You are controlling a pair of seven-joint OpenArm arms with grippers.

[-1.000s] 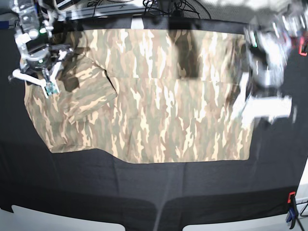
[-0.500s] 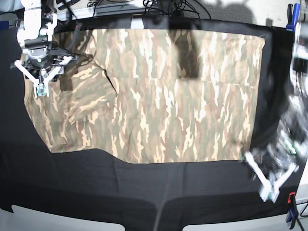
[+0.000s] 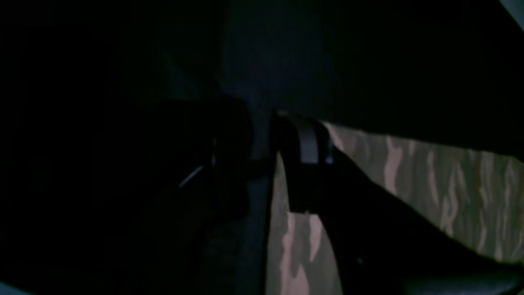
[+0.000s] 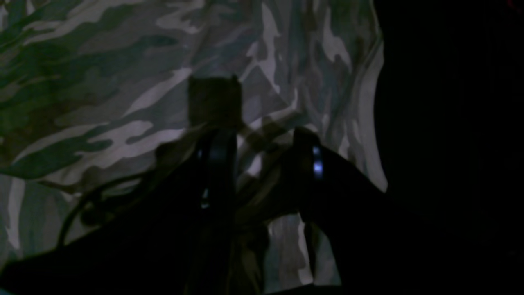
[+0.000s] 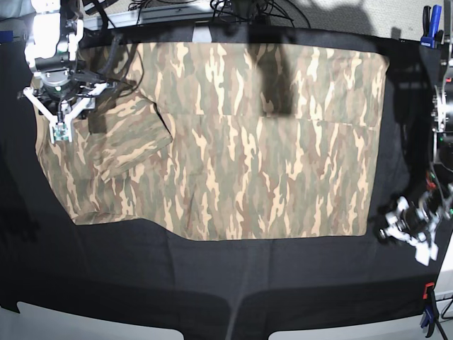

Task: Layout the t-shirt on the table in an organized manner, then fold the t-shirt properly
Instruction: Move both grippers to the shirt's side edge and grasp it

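The camouflage t-shirt point(image 5: 226, 142) lies spread flat on the black table point(image 5: 248, 283), with one sleeve folded over its left part. My right gripper point(image 5: 61, 124) hangs over the shirt's upper left corner. In the right wrist view its fingers stand open point(image 4: 264, 147) above the t-shirt point(image 4: 123, 82), with nothing between them. My left gripper point(image 5: 407, 234) is low, just right of the shirt's lower right corner. The dark left wrist view shows it open point(image 3: 266, 147), one finger point(image 3: 307, 143) over the t-shirt's corner point(image 3: 430, 176) and black table point(image 3: 286, 61) beyond.
A red and blue clamp point(image 5: 428, 312) grips the table's lower right edge, and a blue clamp point(image 5: 425, 21) sits at the upper right. Cables point(image 5: 241, 8) lie along the back edge. Black cloth borders the shirt on every side.
My left arm has swung from the shirt's upper right edge down to its lower right corner. The right gripper stayed nearly in place. The shirt has not moved.
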